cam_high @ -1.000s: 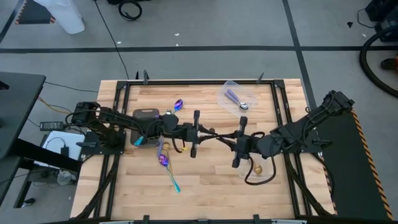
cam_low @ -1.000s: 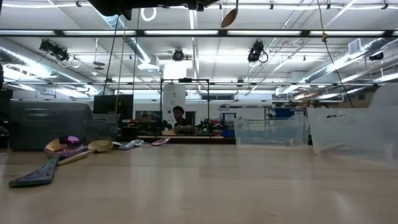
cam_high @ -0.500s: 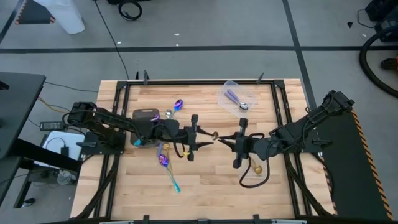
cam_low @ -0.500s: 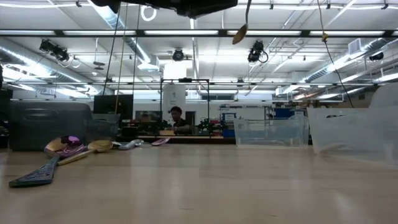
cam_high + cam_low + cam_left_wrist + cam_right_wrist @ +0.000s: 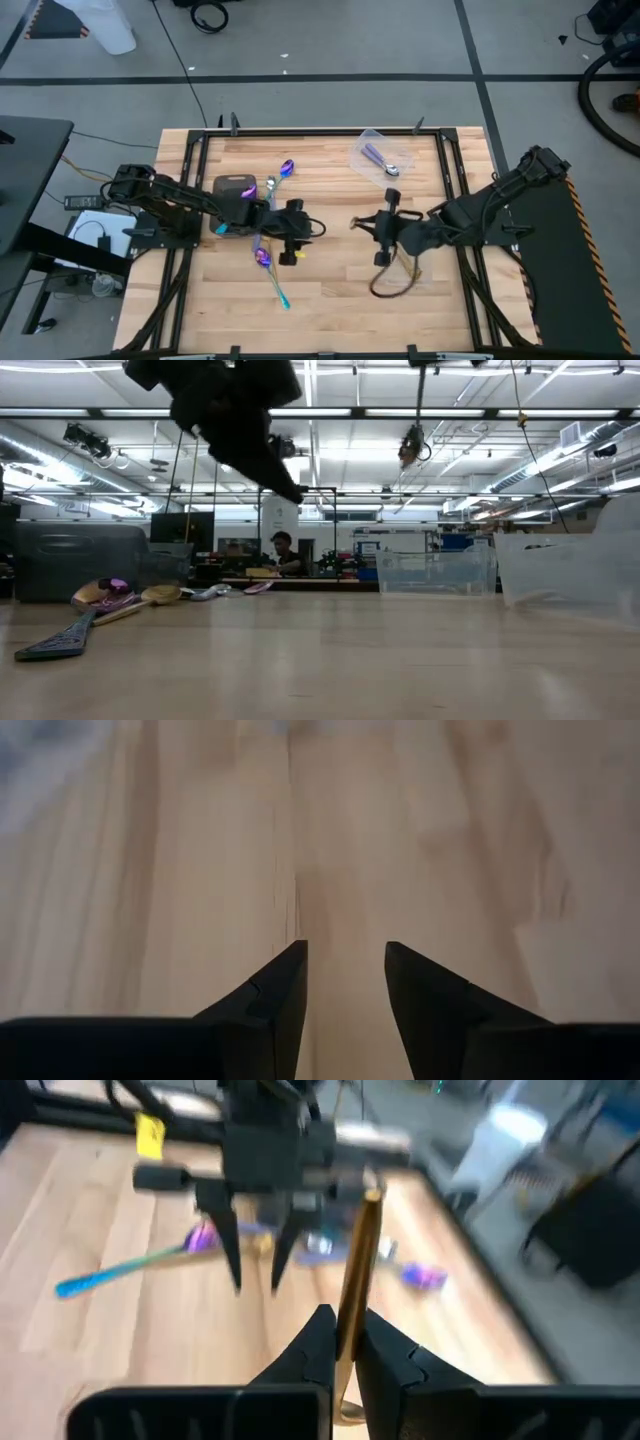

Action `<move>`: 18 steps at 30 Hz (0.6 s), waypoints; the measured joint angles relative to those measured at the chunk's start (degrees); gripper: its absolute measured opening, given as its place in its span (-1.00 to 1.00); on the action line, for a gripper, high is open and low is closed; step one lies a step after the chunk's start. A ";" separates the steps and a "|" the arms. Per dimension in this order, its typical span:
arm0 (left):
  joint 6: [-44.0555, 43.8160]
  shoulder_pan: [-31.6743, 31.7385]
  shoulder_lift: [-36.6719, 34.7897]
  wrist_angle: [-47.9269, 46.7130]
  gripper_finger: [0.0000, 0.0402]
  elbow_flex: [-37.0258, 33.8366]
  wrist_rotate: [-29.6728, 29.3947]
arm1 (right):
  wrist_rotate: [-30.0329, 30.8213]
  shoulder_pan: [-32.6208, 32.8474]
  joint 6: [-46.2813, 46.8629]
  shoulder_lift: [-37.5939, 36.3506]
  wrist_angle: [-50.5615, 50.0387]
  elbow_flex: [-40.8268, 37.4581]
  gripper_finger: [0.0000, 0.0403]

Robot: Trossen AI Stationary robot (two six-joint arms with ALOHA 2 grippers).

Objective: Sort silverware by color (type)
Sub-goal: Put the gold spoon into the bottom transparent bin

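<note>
We note two dark jointed arms, each with a black cross-bar at the wrist, tapered black fingers, and a looping black cable.

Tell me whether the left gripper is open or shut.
Open. In its wrist view the left gripper has bare wood showing between its two fingers, with nothing held.

Lying near the table's far edge: a clear plastic container. Sitting toward the left edge: a dark grey tray. Standing far behind: a person.
</note>
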 joint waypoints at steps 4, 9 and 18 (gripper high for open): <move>-2.56 -0.22 0.00 -5.15 -0.29 -0.02 -0.02 | -6.92 -1.98 10.52 0.00 -7.22 0.00 -0.83; -2.70 -0.69 0.03 -7.39 -0.29 -0.02 0.01 | -15.90 -3.23 22.29 0.00 -16.68 0.00 -0.83; -2.64 -0.85 0.03 -6.19 -0.29 -0.02 0.02 | -29.39 -4.35 40.24 -0.02 -32.92 0.00 -0.82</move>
